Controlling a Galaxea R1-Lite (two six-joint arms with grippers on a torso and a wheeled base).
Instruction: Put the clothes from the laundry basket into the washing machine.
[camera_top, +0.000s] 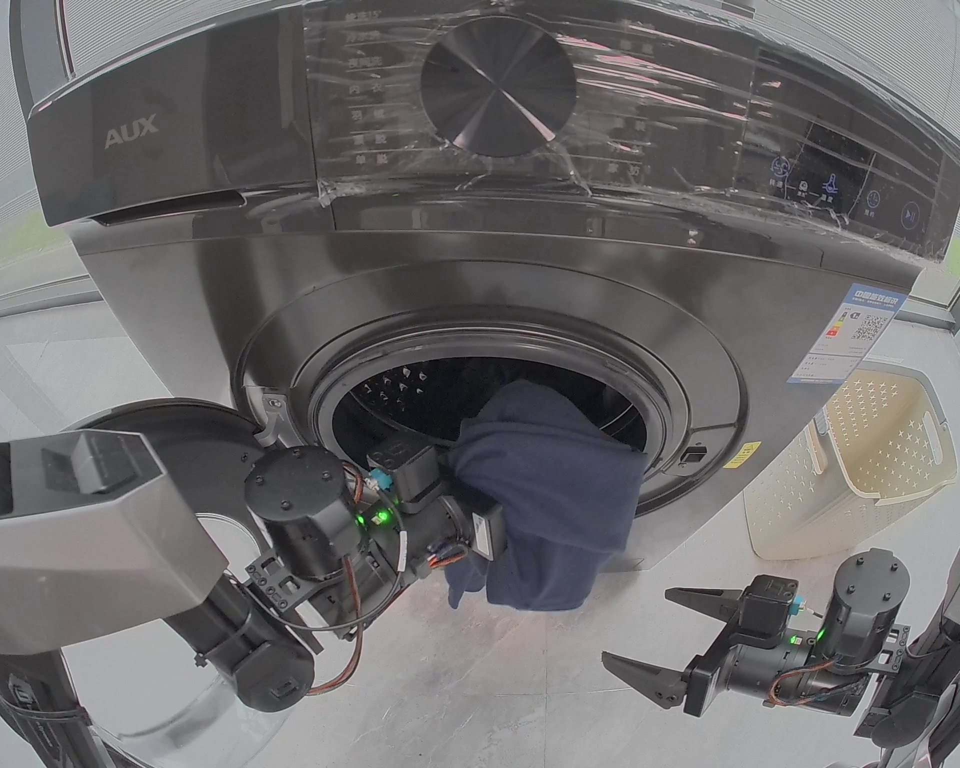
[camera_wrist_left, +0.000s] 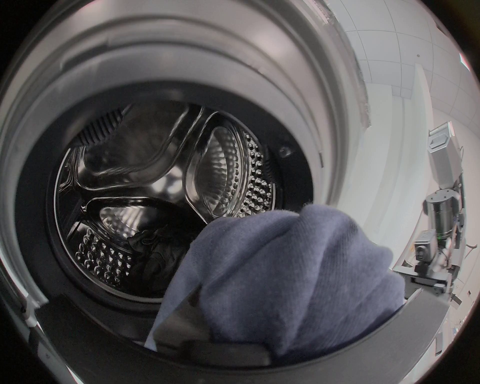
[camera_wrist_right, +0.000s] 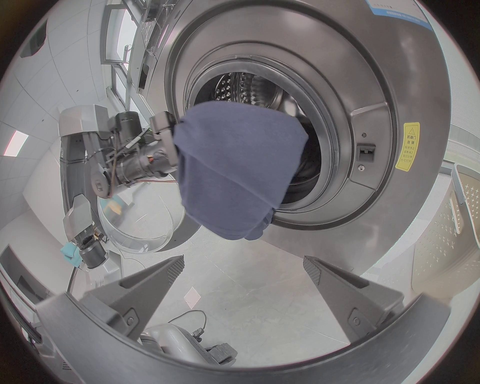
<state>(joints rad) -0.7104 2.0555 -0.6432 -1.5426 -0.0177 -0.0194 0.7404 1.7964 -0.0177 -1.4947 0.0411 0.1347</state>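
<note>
Black arms with round joint caps, small green lights and orange cables; the right end effector has pointed black fingers.

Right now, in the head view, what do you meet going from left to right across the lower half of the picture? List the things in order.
door → cloth → right gripper → basket

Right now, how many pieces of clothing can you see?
2. A navy garment held by the left gripper in front of the washing machine's opening, and a dark item lying inside the drum. Others may be hidden behind the navy one.
</note>
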